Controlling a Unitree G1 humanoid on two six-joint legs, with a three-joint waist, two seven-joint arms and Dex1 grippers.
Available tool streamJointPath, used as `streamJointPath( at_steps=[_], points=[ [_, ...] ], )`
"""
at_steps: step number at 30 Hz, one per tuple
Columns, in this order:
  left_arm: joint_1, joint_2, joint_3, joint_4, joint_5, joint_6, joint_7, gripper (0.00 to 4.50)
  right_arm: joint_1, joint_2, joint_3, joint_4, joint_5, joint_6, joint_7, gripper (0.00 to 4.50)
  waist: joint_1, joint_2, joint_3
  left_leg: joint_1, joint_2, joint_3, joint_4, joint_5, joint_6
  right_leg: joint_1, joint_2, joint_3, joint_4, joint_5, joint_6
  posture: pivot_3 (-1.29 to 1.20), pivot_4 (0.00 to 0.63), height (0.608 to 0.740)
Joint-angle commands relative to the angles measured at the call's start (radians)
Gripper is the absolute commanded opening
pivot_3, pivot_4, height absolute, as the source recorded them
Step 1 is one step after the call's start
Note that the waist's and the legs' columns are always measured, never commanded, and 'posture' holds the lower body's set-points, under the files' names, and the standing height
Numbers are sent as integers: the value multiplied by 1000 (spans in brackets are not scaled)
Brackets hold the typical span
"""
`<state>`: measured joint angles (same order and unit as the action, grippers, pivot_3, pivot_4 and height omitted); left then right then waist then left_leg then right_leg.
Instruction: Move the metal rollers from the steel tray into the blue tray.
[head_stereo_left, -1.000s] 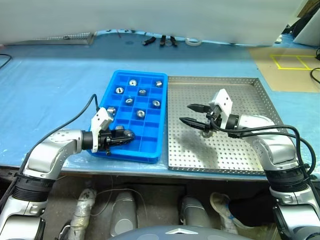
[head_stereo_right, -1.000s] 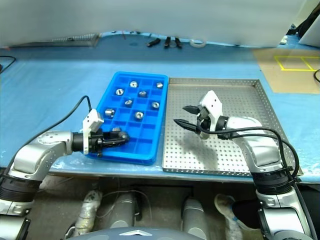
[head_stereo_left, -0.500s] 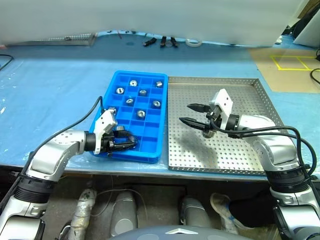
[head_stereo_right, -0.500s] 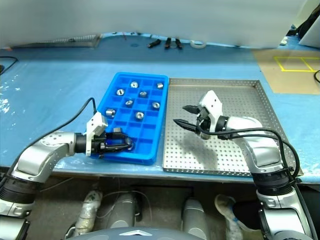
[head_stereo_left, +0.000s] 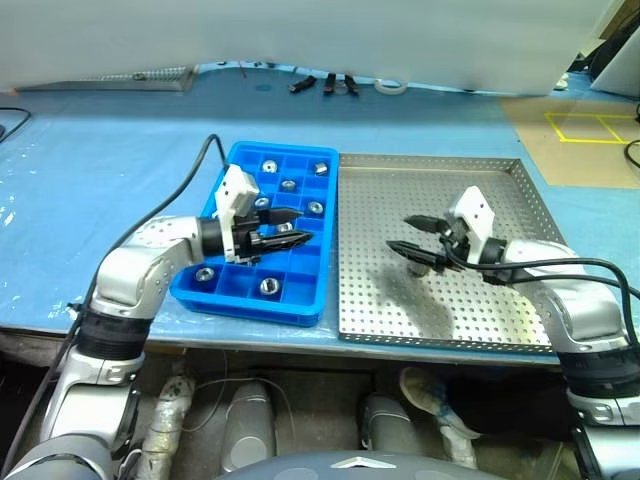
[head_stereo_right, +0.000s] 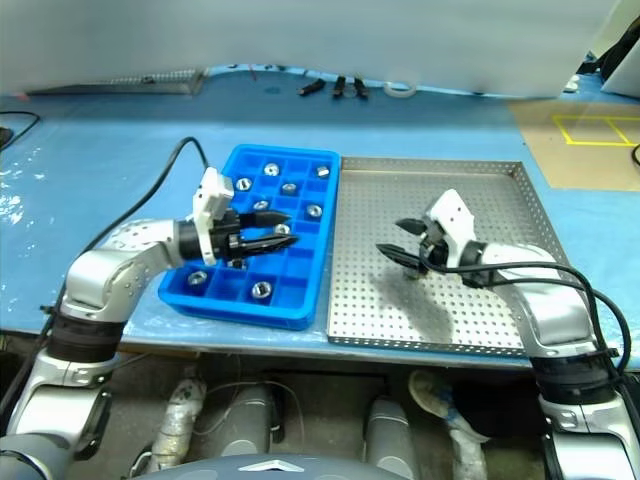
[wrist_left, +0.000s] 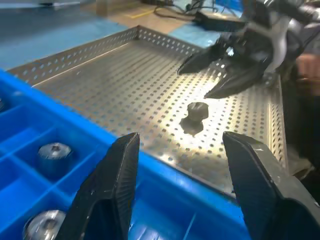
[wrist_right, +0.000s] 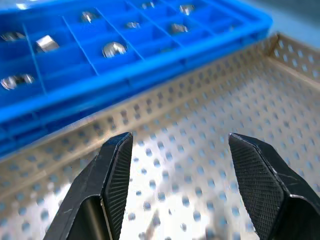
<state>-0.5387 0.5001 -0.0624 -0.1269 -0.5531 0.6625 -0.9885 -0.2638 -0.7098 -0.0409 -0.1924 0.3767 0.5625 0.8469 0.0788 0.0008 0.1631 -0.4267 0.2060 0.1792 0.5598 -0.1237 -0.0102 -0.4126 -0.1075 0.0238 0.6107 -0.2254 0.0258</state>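
Both tools, left (head_stereo_left: 290, 228) and right (head_stereo_left: 408, 234), gape empty; the right one partly hides a roller (wrist_left: 198, 109) on the steel tray (head_stereo_left: 500, 300).

Both grippers — left gripper (head_stereo_left: 296, 228), right gripper (head_stereo_left: 402, 234) — agape

The blue tray (head_stereo_left: 232, 296) sits left of centre in the head view, its right wall touching the steel tray (head_stereo_left: 500, 320), which fills the centre-right. Metal rollers (head_stereo_left: 267, 287) lie singly in compartments of the blue tray, several toward its upper end and two in its lowest row. One roller (wrist_left: 198, 109) lies on the steel tray floor, below the right gripper (head_stereo_left: 406, 235). The left gripper (head_stereo_left: 290, 228) is above the blue tray's middle. Small tools (head_stereo_left: 325, 84) lie at upper centre.
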Motion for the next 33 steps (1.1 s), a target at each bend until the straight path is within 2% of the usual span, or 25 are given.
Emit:
streamJointPath(
  at_steps=[1, 8, 25, 28, 30, 31, 33],
  points=[
    [-18, -15, -49, 15, -3, -14, -53, 2779, 31, -16, -39, -6, -5, -33, -1, 3178, -5, 0, 0, 0, 0, 0, 0, 0, 0, 0, 0, 0, 0, 0, 0, -63, 150, 740],
    [-54, -53, -126, 94, 47, -66, -107, 2779, 43, 28, -15, 62, -47, -81, -47, 3178, -11, 0, 0, 0, 0, 1, 0, 0, 0, -1, 0, 1, 0, 0, 0, -115, 150, 740],
    [-45, -40, -113, 75, 41, -41, -104, 2779, 54, 95, 13, 205, -130, -159, -93, 3178, -11, 0, 0, 0, 0, 1, 0, 0, 1, 0, 0, 1, 0, 0, 0, -106, 150, 740],
    [-45, -38, -112, 76, 43, -41, -103, 2826, 47, 106, 15, 222, -131, -170, -81, 2590, -11, 0, 0, 0, 0, 1, 0, 0, 1, 0, 0, 1, 0, 0, 0, -106, 150, 740],
    [-47, -33, -109, 80, 43, -42, -105, 2826, 44, 111, 15, 224, -133, -172, -80, 1931, -11, 0, 0, 0, 0, 1, 0, 0, 1, 0, 0, 1, 0, 0, 0, -103, 150, 740],
    [-48, -31, -107, 81, 42, -42, -105, 2826, 44, 112, 13, 222, -131, -173, -77, 1761, -11, 0, 0, 0, 0, 1, 0, 0, 1, 0, 0, 1, 0, 0, 0, -103, 150, 740],
    [-46, -28, -99, 79, 34, -37, -105, 2826, 46, 112, 11, 212, -124, -174, -67, 1759, -11, 0, 0, 0, 0, 1, 0, 0, 1, 0, 0, 1, 0, 0, 0, -103, 150, 740]
  ],
)
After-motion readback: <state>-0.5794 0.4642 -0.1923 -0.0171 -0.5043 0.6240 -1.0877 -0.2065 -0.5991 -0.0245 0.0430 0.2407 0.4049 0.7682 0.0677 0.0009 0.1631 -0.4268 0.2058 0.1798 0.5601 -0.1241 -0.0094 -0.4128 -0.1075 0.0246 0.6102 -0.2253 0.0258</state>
